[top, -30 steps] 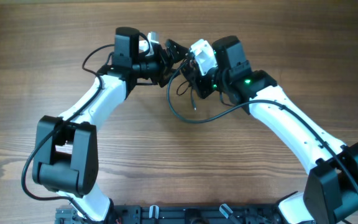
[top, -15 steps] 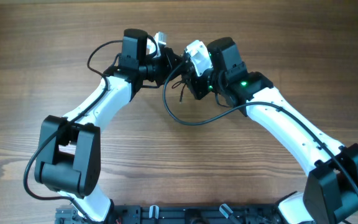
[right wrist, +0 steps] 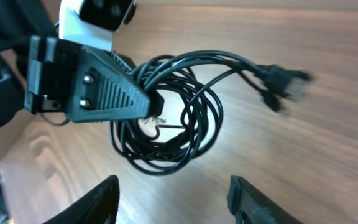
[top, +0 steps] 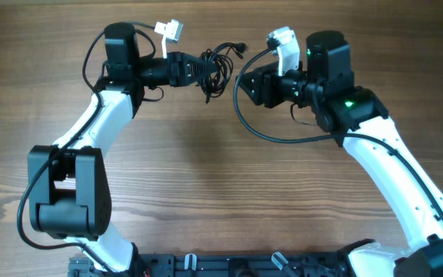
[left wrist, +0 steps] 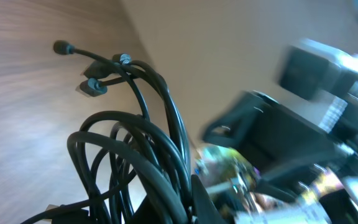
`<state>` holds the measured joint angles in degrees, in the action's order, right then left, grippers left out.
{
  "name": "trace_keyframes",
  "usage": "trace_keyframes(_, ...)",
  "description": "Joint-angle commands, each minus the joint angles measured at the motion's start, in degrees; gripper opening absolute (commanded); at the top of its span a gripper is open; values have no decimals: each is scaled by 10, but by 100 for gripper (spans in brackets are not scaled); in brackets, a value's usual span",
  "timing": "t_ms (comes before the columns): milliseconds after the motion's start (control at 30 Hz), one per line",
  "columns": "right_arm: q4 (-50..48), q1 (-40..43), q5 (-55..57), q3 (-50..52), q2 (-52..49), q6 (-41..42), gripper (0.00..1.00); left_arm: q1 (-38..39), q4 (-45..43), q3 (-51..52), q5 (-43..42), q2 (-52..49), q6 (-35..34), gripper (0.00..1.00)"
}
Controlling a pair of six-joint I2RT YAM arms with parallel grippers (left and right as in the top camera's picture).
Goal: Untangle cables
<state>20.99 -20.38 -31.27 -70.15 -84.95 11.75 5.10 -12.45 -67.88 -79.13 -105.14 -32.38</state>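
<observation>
Left gripper (top: 200, 69) clenched on the cables (top: 220, 65), which hang as one coiled bundle just beyond its fingertips; several loops pass through the grip together, so no single cord is isolated. Right gripper (top: 244, 85) released, its fingers spread with nothing between them; it faces the bundle from the opposite side, near it but apart. The plug ends (right wrist: 278, 81) stick out of the coil on the side away from the left gripper, ahead of the right gripper's open fingers and off to one side; whether the coil touches the table (top: 206, 192) cannot be told.

Step in hand, as judged: the free gripper choosing a strand. Done well, it closes on one plug end or one outer loop, not the whole coil; the pull then runs straight away from the clamped hand, slowly, since a quick tug would likely cinch the inner loops into a knot.
</observation>
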Motion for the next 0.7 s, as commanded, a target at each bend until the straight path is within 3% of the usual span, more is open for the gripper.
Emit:
trace_keyframes(0, -2, -10, -52, -7, -26, 23, 49, 2, -11, -4, -112, 13, 19, 4)
trace_keyframes(133, -4, -10, -60, -7, -39, 23, 49, 1, -20, -4, -112, 13, 20, 4)
trace_keyframes(200, -4, -10, -57, -7, -43, 17, 55, 1, -25, -4, -112, 13, 20, 4)
trace_keyframes(333, -7, -10, -26, -7, -57, 34, 58, 2, -26, -4, -112, 13, 20, 4)
trace_keyframes(467, -40, -9, -78, -7, -90, 39, 63, 2, -26, -4, -112, 13, 19, 4)
trace_keyframes(667, -107, -9, -104, -7, -137, 52, 63, 13, -26, -4, -112, 13, 19, 4)
